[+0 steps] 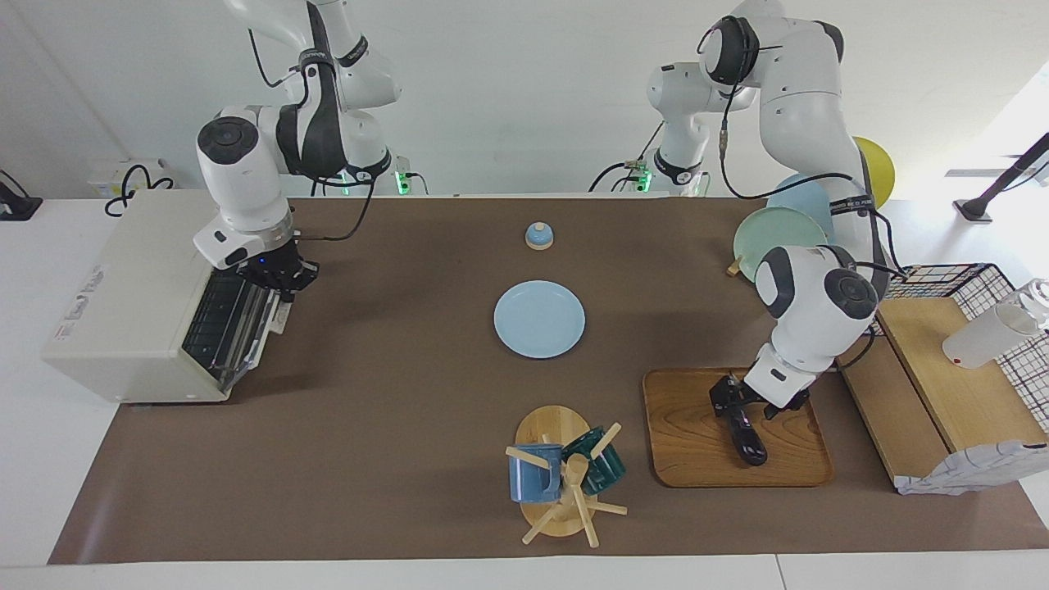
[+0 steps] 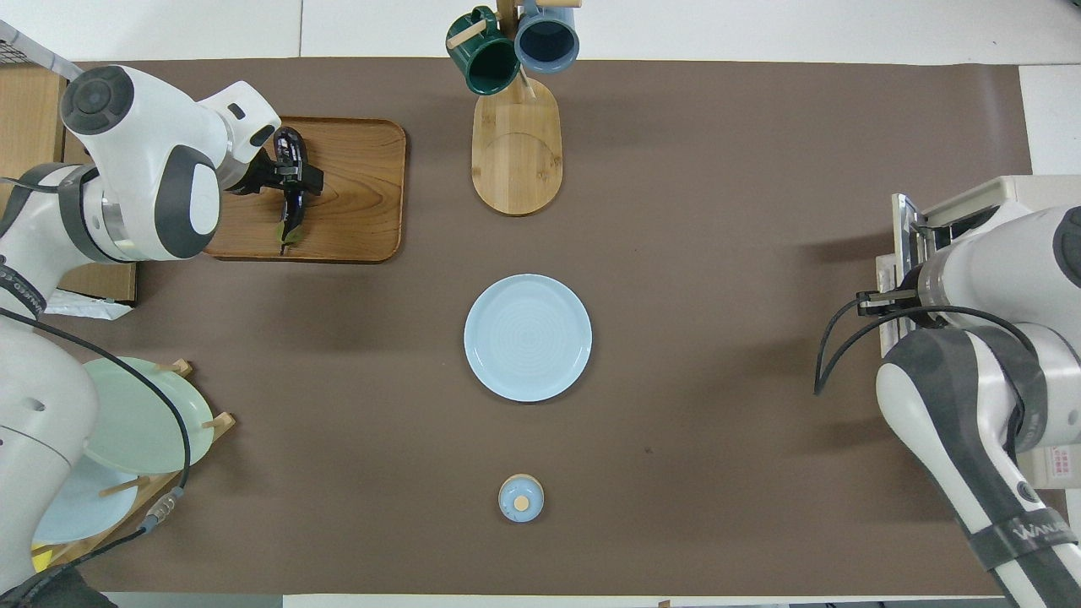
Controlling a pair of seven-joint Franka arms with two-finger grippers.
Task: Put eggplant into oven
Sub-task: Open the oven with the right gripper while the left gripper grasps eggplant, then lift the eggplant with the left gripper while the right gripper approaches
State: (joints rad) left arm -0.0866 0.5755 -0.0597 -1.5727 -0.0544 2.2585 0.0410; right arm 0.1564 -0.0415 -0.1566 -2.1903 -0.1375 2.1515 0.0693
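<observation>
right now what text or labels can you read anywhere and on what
"WANJE": only partly readable, on the right arm's band.
Markings on the oven top: too blurred to read.
Red label on the oven's top: too small to read.
Nothing else bears text.

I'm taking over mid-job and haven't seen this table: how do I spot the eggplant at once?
Find the wooden tray toward the left arm's end of the table, beside the mug rack. The eggplant lies on it, under the open left gripper. It is the only slim, glossy, purple-black thing there.
</observation>
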